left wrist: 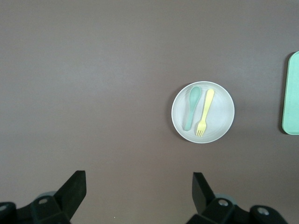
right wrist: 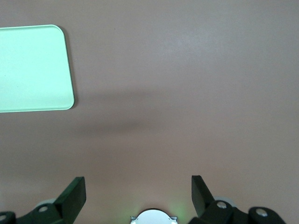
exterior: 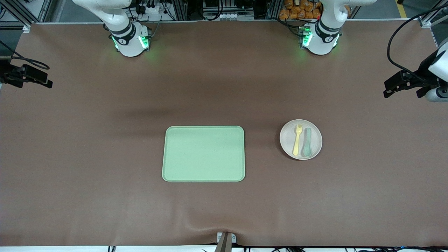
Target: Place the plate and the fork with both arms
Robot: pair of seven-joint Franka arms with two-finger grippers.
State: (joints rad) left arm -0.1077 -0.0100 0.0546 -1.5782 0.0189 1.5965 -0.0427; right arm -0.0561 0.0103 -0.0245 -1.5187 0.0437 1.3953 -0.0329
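Note:
The pale plate (exterior: 316,140) lies on the brown table toward the left arm's end, beside the light-green tray (exterior: 203,154). The yellow fork (exterior: 297,139) lies on the plate next to a teal spoon (exterior: 307,141). My left gripper (left wrist: 138,179) is open and empty, high over bare table, well apart from the plate (left wrist: 223,112) and fork (left wrist: 205,112). My right gripper (right wrist: 138,183) is open and empty, high over bare table near its own base (right wrist: 154,217), with a corner of the tray (right wrist: 32,70) in view. Both grippers show in the front view.
The tray holds nothing. Its edge shows in the left wrist view (left wrist: 292,93). My right gripper juts over the right arm's end of the table. My left gripper (exterior: 409,82) juts over the left arm's end. A small clamp (exterior: 225,239) sits at the table's near edge.

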